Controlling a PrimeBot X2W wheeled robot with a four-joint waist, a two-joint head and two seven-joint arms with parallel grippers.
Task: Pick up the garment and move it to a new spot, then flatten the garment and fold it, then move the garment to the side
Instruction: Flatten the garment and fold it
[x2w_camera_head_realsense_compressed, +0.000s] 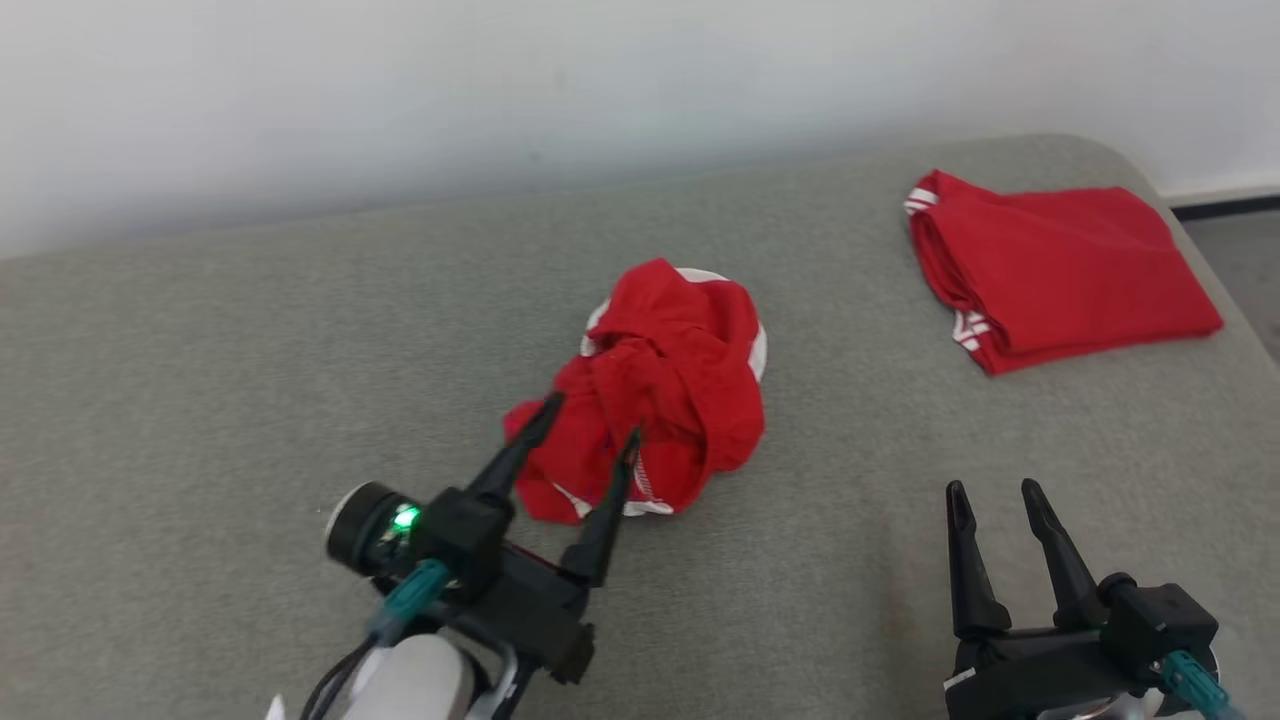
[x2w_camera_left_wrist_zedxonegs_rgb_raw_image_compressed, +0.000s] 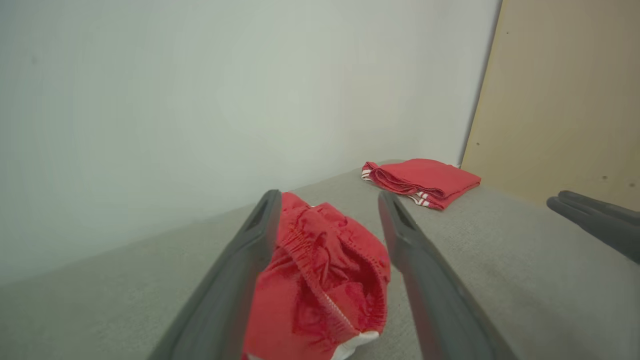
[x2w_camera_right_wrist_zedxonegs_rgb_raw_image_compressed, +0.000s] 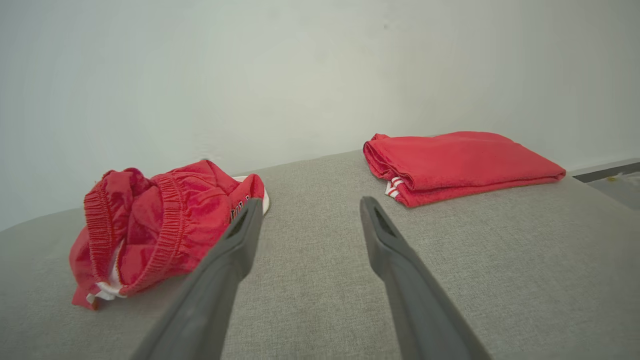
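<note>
A crumpled red garment (x2w_camera_head_realsense_compressed: 665, 385) with white trim lies bunched in the middle of the grey cushioned surface (x2w_camera_head_realsense_compressed: 250, 380). My left gripper (x2w_camera_head_realsense_compressed: 590, 422) stands open over the garment's near edge, its fingers still in the air above the cloth. Seen from the left wrist, the garment (x2w_camera_left_wrist_zedxonegs_rgb_raw_image_compressed: 325, 280) lies between the two open fingers (x2w_camera_left_wrist_zedxonegs_rgb_raw_image_compressed: 235, 280). My right gripper (x2w_camera_head_realsense_compressed: 993, 490) is open at the lower right, apart from the cloth and holding nothing. From the right wrist the garment (x2w_camera_right_wrist_zedxonegs_rgb_raw_image_compressed: 155, 225) lies to the left of the open fingers (x2w_camera_right_wrist_zedxonegs_rgb_raw_image_compressed: 225, 270).
A folded red garment (x2w_camera_head_realsense_compressed: 1050, 265) with white stripes rests at the far right of the surface, near its rounded edge. A pale wall runs behind. Dark floor (x2w_camera_head_realsense_compressed: 1240, 250) shows past the right edge. A tan panel (x2w_camera_left_wrist_zedxonegs_rgb_raw_image_compressed: 565, 95) stands at the right in the left wrist view.
</note>
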